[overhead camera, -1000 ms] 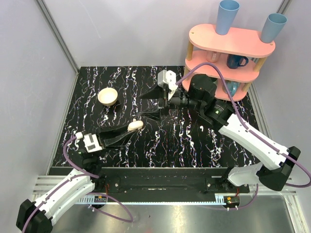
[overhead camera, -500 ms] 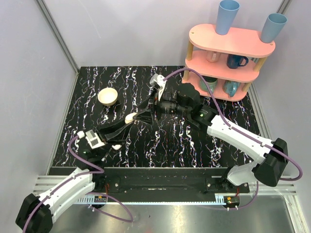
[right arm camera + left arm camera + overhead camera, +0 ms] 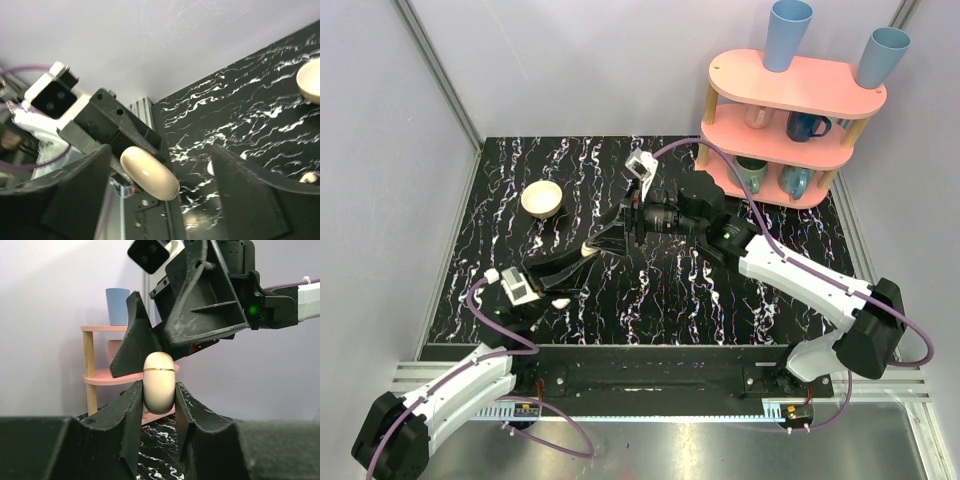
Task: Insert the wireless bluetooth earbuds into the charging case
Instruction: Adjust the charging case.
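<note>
Left gripper (image 3: 158, 390) is clamped on the cream, pebble-shaped charging case (image 3: 159, 375), pinching it by its flat sides and holding it on edge above the marbled table (image 3: 670, 290). Right gripper (image 3: 161, 155) faces it with jaws spread wide, one finger on each side of the case; whether they touch it is unclear. One white earbud (image 3: 560, 302) lies on the table just beside the left wrist, below the held case and apart from both claws.

Bowl (image 3: 311, 82) cut off at the right wrist view's edge — earbud (image 3: 309, 177) a tiny blur.
</note>
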`<control>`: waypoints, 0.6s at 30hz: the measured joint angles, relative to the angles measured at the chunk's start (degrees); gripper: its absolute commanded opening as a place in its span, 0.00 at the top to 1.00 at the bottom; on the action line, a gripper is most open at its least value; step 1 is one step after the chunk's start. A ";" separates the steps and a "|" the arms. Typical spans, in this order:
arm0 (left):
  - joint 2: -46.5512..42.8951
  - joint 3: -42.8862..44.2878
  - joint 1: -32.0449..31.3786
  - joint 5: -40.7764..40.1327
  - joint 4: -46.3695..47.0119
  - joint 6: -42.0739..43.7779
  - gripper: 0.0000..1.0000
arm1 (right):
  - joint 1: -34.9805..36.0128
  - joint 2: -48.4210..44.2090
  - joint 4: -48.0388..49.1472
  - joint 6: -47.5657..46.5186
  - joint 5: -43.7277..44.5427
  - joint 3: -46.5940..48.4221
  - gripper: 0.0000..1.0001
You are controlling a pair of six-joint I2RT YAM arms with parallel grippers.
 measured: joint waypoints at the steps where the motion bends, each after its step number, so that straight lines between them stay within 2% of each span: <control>1: -0.04 0.00 0.00 0.13 0.04 0.46 1.00 | 0.00 0.24 -0.11 1.42 0.70 0.00 0.02; 8: -0.94 0.02 0.00 1.53 -0.04 5.03 1.00 | 0.00 0.52 -0.04 9.14 5.79 -0.28 0.04; 13: -1.09 0.28 0.00 1.57 -1.92 7.78 1.00 | 1.01 0.55 -3.61 9.46 9.92 0.24 0.03; 18: -0.61 0.72 0.00 0.87 -4.02 9.51 1.00 | 5.09 0.55 -7.50 7.13 16.48 1.31 0.02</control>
